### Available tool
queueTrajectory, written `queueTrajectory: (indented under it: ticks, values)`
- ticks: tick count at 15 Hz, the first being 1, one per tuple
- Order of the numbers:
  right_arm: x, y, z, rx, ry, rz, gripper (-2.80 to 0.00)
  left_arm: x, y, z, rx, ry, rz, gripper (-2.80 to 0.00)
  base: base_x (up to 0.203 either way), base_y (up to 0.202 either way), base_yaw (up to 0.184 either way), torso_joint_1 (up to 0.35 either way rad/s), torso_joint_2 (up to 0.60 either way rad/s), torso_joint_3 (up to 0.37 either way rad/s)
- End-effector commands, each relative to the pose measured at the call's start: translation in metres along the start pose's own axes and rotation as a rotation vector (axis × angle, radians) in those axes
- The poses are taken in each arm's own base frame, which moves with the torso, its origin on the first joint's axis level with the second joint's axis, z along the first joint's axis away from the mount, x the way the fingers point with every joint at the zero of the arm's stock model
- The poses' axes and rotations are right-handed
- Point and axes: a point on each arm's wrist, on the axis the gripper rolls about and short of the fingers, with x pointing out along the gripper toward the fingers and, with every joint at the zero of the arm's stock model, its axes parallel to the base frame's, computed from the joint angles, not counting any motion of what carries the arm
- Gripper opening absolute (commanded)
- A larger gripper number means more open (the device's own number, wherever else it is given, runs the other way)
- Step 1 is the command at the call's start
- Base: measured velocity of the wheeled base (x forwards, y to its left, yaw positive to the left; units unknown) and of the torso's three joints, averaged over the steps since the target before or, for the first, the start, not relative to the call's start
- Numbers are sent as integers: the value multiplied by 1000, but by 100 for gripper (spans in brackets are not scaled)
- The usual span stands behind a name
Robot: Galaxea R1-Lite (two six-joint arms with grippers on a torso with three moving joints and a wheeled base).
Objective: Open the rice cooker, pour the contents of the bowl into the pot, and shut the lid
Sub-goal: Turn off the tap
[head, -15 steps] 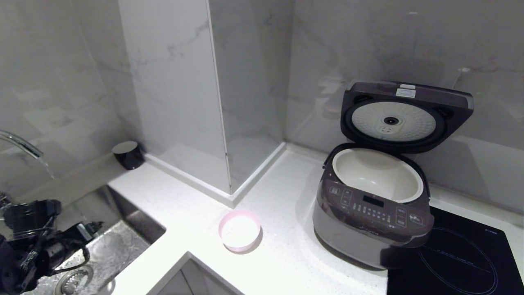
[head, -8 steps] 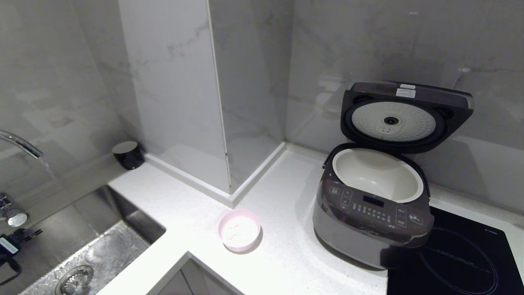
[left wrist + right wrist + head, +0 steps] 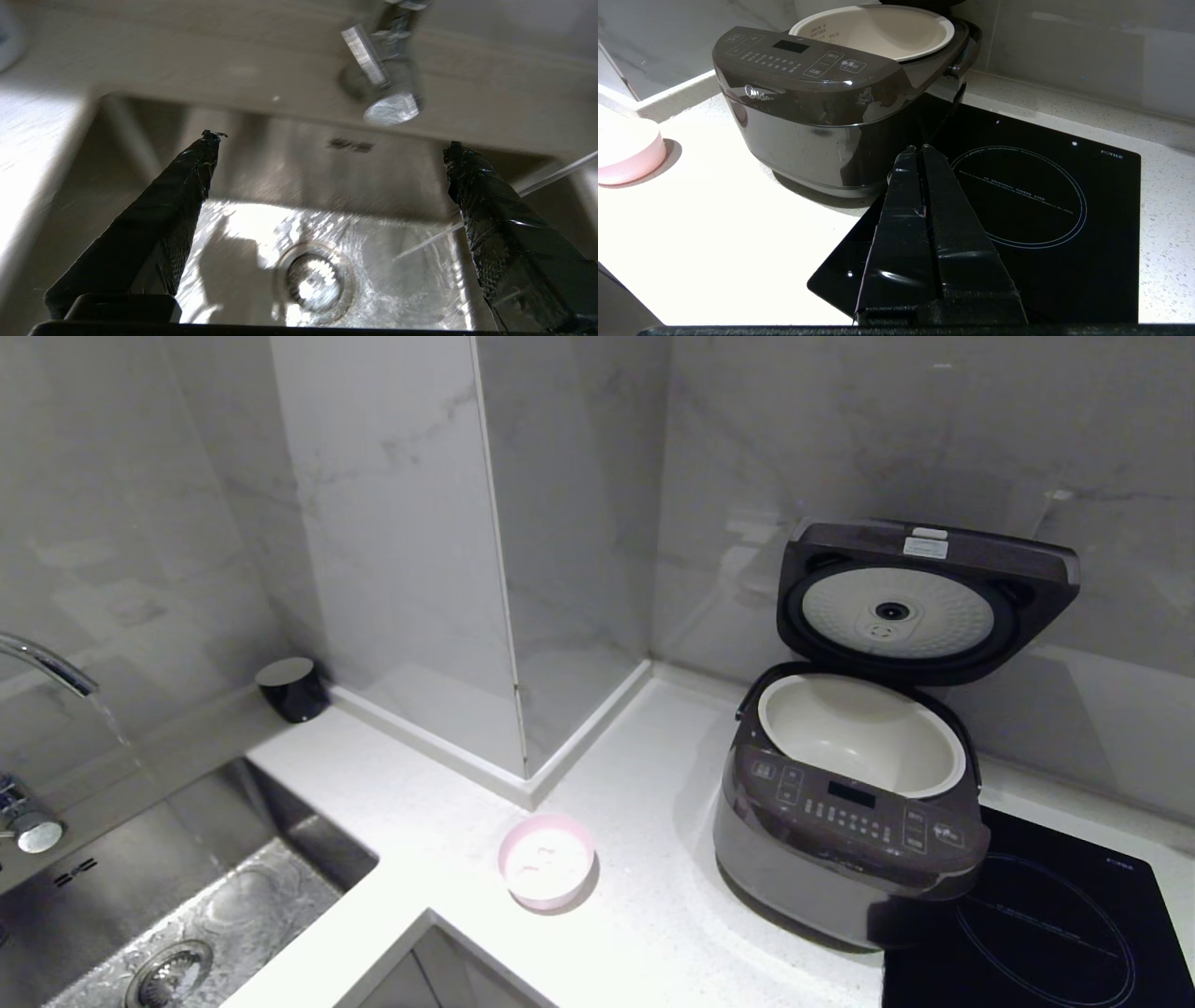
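The rice cooker (image 3: 848, 821) was seen on the white countertop (image 3: 644, 915), its near corner touching the black hob (image 3: 1055, 924). The lid (image 3: 920, 602) was raised upright at the back, with its white dimpled disc turned toward the front. The cream-white pot (image 3: 864, 733) was seated in the cooker's body, and nothing could be made out inside it. The bowl (image 3: 546, 861) was placed on the countertop to the left of the cooker, apart from it, between the cooker and the sink (image 3: 196, 915). The contents (image 3: 544, 859) were seen as a small whitish patch inside the bowl.

Neither arm was shown in the head view. In the left wrist view, the left gripper (image 3: 329, 142) was held over the sink, pointed down toward the drain (image 3: 314, 283), with its fingers (image 3: 187, 177) spread wide apart and nothing between them. The tap (image 3: 383, 74) was seen beyond the fingertips, and a thin stream of water was visible beside one finger.

In the right wrist view, the right gripper (image 3: 918, 148) was held low over the hob's near edge, aimed at the cooker's side, with its fingers (image 3: 938, 205) pressed together and nothing gripped.
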Motion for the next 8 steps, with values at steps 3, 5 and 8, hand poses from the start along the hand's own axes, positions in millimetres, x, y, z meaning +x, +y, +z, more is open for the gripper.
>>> queueTrajectory:
  ticks: [3,5,8]
  values:
    - [0,0,0,0,1,0,-280,35,-13,-6,2,-42,-5,0,0,0,0,0,0,0]
    - [0,0,0,0,1,0,-280,49,-16,-10,4,-30,21,0,0,0,0,0,0,0]
    - [0,0,0,0,1,0,-280,64,-18,-6,-17,-23,31,0,0,0,0,0,0,0]
